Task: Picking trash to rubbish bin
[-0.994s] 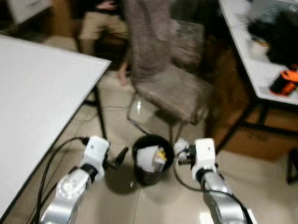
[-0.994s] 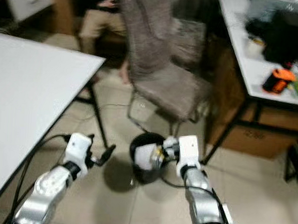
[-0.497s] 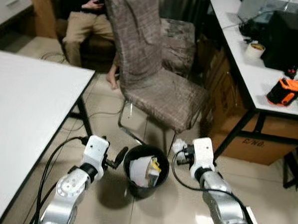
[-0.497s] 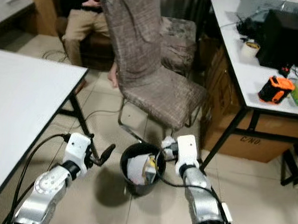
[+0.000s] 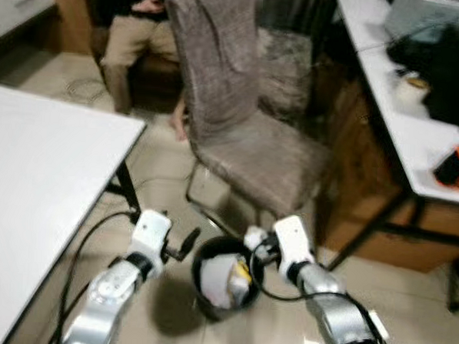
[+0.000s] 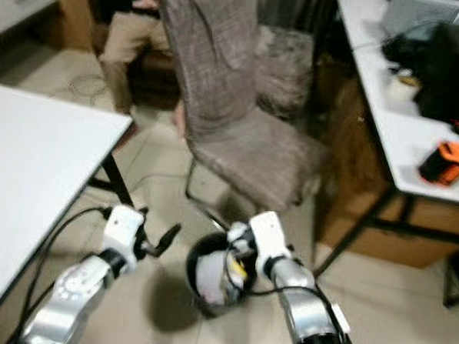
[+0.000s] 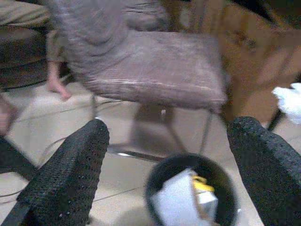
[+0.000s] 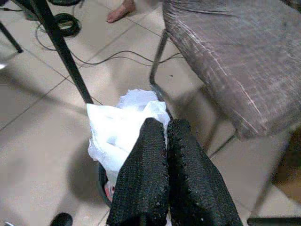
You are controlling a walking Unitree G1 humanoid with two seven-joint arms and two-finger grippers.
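Fingers [image 8: 160, 179] of the right gripper [image 8: 165, 129] pinched shut on white crumpled paper [image 8: 123, 127], held just over the black bin's [image 5: 210, 256] rim. Left gripper [image 7: 164, 141] spread wide beside the bin, empty. Best carried further over the opening before letting go.

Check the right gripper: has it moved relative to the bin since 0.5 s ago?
Yes. The right gripper, shut on white trash, was just outside the rubbish bin on its right; it now sits at the rim, closer to the opening.
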